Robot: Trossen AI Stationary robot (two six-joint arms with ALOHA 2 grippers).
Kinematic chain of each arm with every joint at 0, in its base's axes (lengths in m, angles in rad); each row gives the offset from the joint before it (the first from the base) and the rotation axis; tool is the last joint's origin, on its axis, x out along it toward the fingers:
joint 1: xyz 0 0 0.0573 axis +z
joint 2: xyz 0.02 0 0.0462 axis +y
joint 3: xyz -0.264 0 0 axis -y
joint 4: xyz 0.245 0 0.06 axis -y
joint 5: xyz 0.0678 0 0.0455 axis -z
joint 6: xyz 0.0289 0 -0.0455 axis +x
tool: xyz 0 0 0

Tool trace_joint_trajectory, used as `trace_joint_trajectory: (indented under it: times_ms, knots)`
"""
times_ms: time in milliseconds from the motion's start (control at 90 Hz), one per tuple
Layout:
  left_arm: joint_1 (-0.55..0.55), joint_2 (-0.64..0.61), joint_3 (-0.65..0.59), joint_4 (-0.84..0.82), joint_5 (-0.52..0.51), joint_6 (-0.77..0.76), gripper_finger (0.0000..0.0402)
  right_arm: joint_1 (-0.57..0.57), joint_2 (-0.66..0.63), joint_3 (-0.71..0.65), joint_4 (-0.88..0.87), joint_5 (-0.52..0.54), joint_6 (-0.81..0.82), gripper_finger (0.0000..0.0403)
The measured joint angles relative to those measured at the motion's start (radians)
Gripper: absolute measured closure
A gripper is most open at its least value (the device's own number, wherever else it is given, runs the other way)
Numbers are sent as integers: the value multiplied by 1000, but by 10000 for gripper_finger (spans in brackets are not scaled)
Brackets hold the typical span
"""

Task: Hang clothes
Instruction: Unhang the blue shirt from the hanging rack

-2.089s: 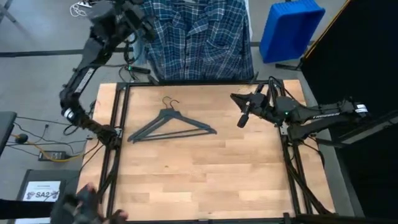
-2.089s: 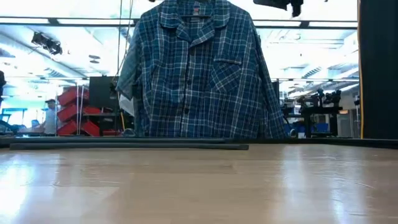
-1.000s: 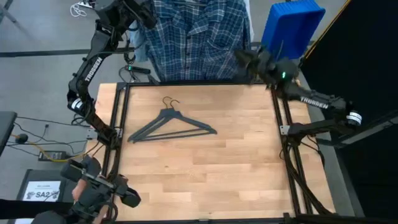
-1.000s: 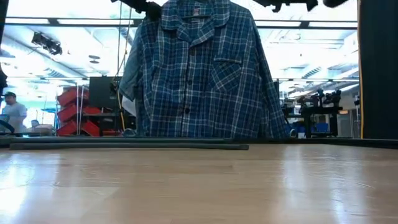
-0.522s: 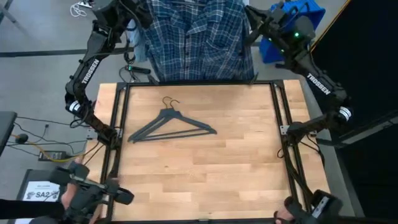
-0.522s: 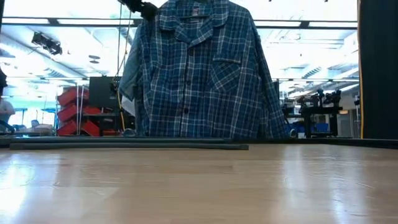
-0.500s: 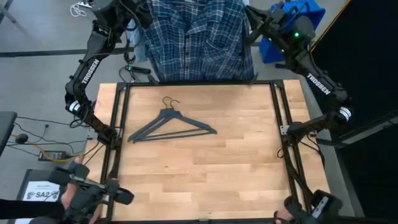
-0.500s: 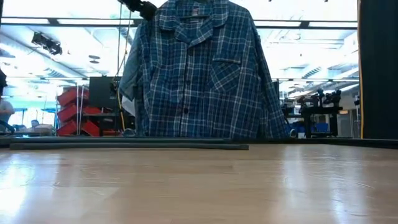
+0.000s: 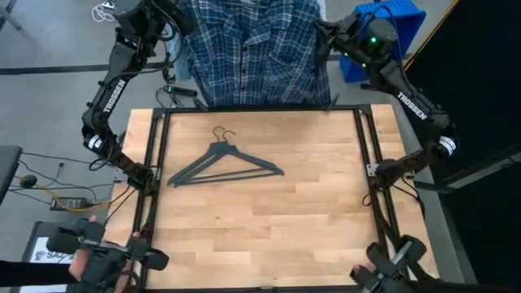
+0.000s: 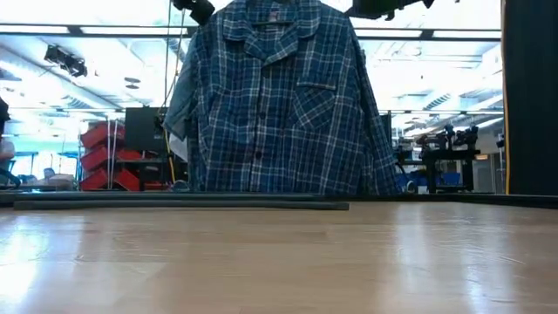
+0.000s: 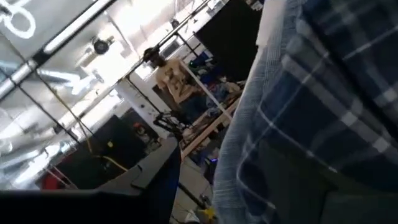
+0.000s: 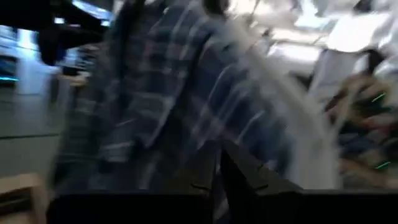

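The dark blue plaid shirt (image 9: 256, 49) hangs beyond the table's far edge, front toward the table (image 10: 279, 96); what it hangs from lies above the pictures. My left gripper (image 10: 193, 7) is raised at the shirt's right shoulder and looks open in its wrist view, with the plaid cloth (image 11: 323, 93) close beside one finger. My right gripper (image 10: 375, 9) is raised at the shirt's left shoulder (image 9: 319, 31); its wrist view is blurred, and its fingers (image 12: 217, 168) look shut with nothing between them. Two dark grey hangers lie flat on the table. My left gripper stands right at the plaid shirt's shoulder edge (image 11: 249, 143), high above the table's far edge. I cannot tell whether a finger touches the cloth.
A blue bin (image 9: 383, 32) stands behind the right arm past the far right corner. Black rails (image 9: 155, 187) run along the table's left, right and far edges. A person's hands with hand-held controls (image 9: 106, 260) show at the near edge.
My right gripper has swung up and away over the table's far right corner to the shirt's left shoulder. My left gripper has drifted a little to the left at the other shoulder. The shirt has swayed slightly and still hangs.
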Motion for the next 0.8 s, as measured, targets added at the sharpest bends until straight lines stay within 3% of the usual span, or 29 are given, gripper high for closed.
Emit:
trace_joint_trajectory:
  times_ms: [122,333,711,800]
  knots:
    - [0,0,0,7,45,2,211,0,0,0,65,2,-86,400]
    - [-17,-8,0,48,78,-1,227,-2,5,0,83,-58,-54,368]
    - [-59,-11,0,104,78,1,229,-2,16,0,142,75,-117,280]
    - [-61,-10,0,108,79,1,229,-20,25,0,149,86,-46,272]
